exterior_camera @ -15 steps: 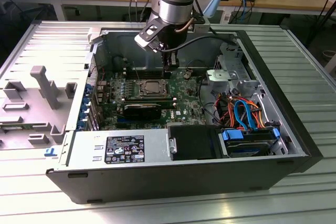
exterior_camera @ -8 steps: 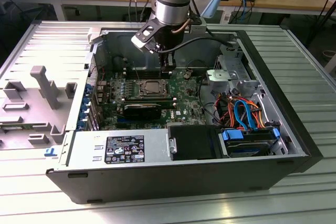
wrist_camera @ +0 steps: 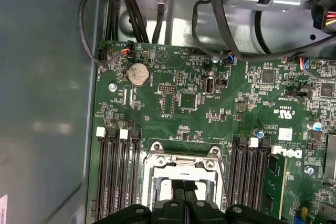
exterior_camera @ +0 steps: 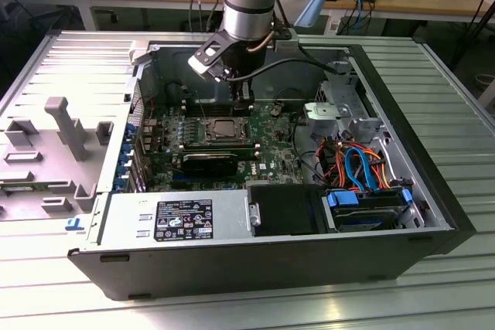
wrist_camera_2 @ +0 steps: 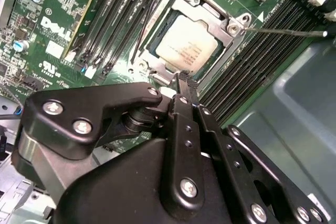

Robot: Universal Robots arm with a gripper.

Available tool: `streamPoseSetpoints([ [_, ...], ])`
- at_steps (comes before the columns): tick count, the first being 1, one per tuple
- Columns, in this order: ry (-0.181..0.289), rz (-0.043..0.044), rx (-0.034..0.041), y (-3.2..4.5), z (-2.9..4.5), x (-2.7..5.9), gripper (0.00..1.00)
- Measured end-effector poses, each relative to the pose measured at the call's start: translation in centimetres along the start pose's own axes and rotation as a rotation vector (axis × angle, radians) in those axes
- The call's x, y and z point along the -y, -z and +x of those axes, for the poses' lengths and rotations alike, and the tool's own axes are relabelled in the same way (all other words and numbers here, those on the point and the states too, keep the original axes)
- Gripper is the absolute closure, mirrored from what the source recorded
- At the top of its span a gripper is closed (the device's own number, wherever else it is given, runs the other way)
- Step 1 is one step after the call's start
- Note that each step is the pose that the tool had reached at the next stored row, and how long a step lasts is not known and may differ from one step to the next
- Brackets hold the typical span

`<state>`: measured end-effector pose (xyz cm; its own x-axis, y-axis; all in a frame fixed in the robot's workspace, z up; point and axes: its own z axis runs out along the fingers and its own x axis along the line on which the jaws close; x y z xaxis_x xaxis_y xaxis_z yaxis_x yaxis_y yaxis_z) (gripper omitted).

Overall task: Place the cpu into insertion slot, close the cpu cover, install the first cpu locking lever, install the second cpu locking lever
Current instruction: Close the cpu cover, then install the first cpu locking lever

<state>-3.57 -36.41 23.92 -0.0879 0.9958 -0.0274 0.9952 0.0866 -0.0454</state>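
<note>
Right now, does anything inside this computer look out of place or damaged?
No damage or spill. One oddity: a thin locking lever sticks out sideways from the cpu cover, across the memory slots, apparently unlatched. The cpu lies flat in the cover's window.

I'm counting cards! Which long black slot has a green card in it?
The outermost black memory slot beside the white logo: a thin green card stands in it; the others are bare.
</note>
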Motion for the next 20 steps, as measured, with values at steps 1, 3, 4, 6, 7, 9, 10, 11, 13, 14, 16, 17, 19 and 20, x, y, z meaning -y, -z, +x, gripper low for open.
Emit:
streamPoseSetpoints([
  [1, 0.0, 0.0001, 0.0002, -0.09, 0.01, 0.14, 0.89],
  [3, 0.0, 0.0, 0.0001, -0.11, 0.01, 0.13, 0.89],
  [4, 0.0, 0.0, 0.0001, -0.11, 0.01, 0.13, 0.89],
  [6, 0.0, 0.0, 0.0, -0.12, 0.0, 0.12, 0.89],
  [7, 0.0, 0.0, 0.0, -0.12, -0.01, 0.12, 0.89],
  [9, 0.0, 0.0, 0.0, -0.12, -0.01, 0.13, 0.89],
  [10, 0.0, 0.0, 0.0, -0.12, -0.01, 0.12, 0.89],
  [11, 0.0, 0.0, 0.0, -0.12, -0.01, 0.12, 0.89],
  [13, 0.0, 0.0, 0.0001, -0.12, -0.01, 0.13, 0.89],
  [14, 0.0, 0.0, 0.0001, -0.12, -0.02, 0.13, 0.89],
  [16, 0.001, 0.0, 0.0001, -0.12, -0.02, 0.13, 0.89],
  [17, 0.003, 0.0, 0.0002, -0.12, -0.02, 0.12, 0.89],
  [19, 0.019, -0.0005, 0.001, -0.11, -0.02, 0.12, 0.89],
  [20, 0.03, -0.0008, 0.0014, -0.11, -0.02, 0.12, 0.89],
])
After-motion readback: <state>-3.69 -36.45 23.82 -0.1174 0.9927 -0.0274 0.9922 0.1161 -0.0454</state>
